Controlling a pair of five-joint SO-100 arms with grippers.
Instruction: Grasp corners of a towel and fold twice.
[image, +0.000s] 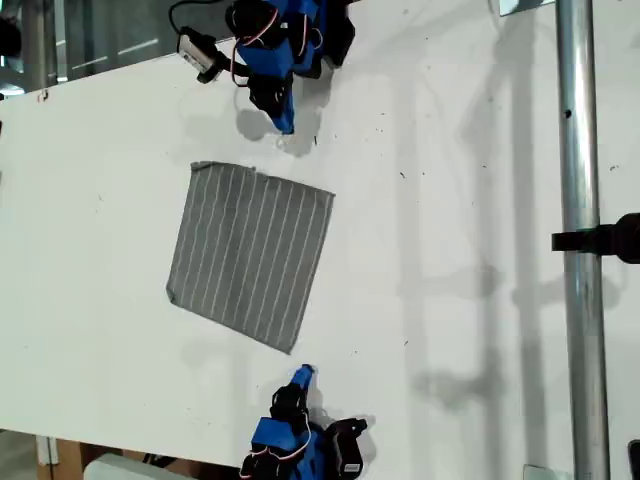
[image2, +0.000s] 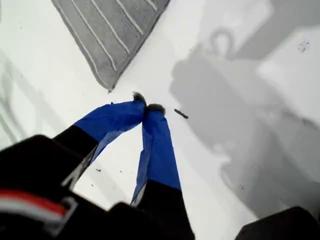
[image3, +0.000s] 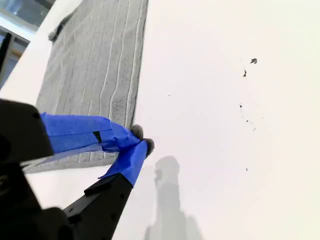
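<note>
The towel (image: 250, 255) lies flat and unfolded on the white table, grey with thin white stripes. My first gripper (image: 303, 374) sits at the bottom of the exterior view, shut and empty. It is just short of the towel's nearest corner (image: 288, 348). The first wrist view shows that corner (image2: 110, 87) a little ahead of the closed tips of my first gripper (image2: 146, 106). My second gripper (image: 287, 128) is at the top of the exterior view, shut, apart from the towel's upper edge. In the second wrist view my second gripper (image3: 142, 140) overlaps the towel (image3: 95, 65) near one corner, holding nothing.
A metal pole (image: 580, 200) with a black clamp (image: 600, 240) runs down the exterior view's right. Cables and a white connector (image: 200, 55) hang by the upper arm's base. The white table (image: 100, 250) ends along the exterior view's bottom left. Small dark specks (image3: 253, 61) dot its surface.
</note>
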